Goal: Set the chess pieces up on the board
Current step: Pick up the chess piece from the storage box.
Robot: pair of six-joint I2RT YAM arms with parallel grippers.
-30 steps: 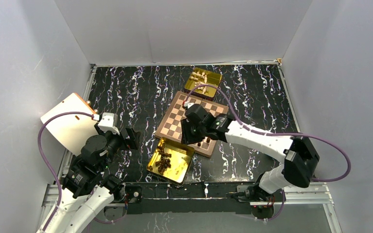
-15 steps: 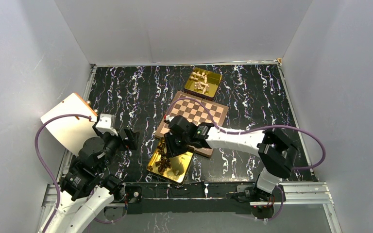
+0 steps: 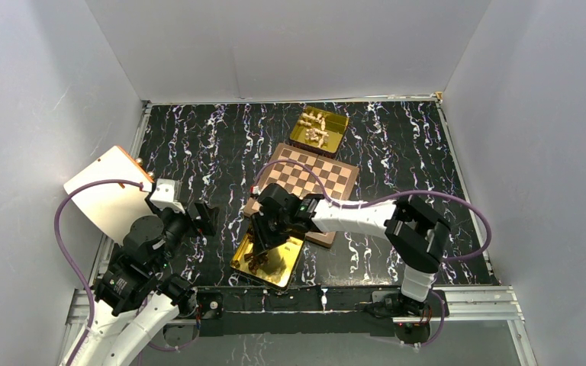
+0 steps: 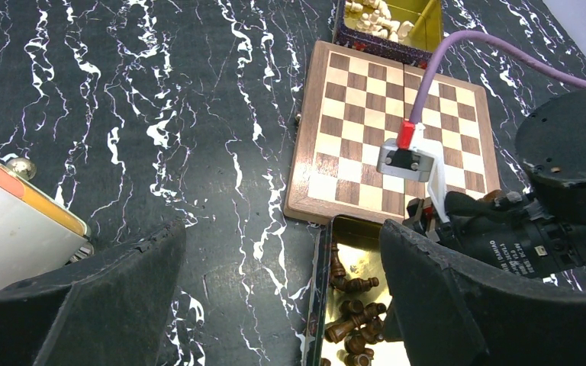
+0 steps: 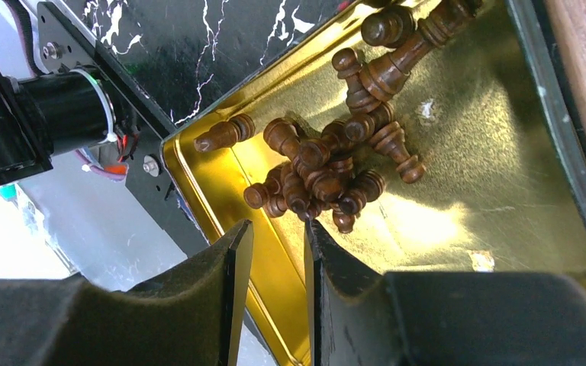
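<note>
The board (image 3: 328, 179) lies at the table's middle; dark pieces stand on its near side, their tops just showing past the right arm in the left wrist view (image 4: 366, 122). Several dark chess pieces (image 3: 256, 258) lie heaped in a gold tray (image 3: 286, 263) by the board's near edge. In the right wrist view the heap (image 5: 328, 164) lies just ahead of my right gripper (image 5: 278, 229). That gripper (image 3: 263, 236) hovers over the tray, jaws a narrow gap apart with nothing between them. My left gripper (image 3: 202, 217) is open and empty, left of the tray, above the table.
A second gold tray (image 3: 319, 128) with pale cream pieces stands past the board's far edge. A white panel with an orange edge (image 3: 107, 191) leans at the left wall. The right arm's purple cable crosses above the board.
My right gripper has swung left and nearer, from over the board's near edge to over the tray of dark pieces. The left arm has stayed put.
</note>
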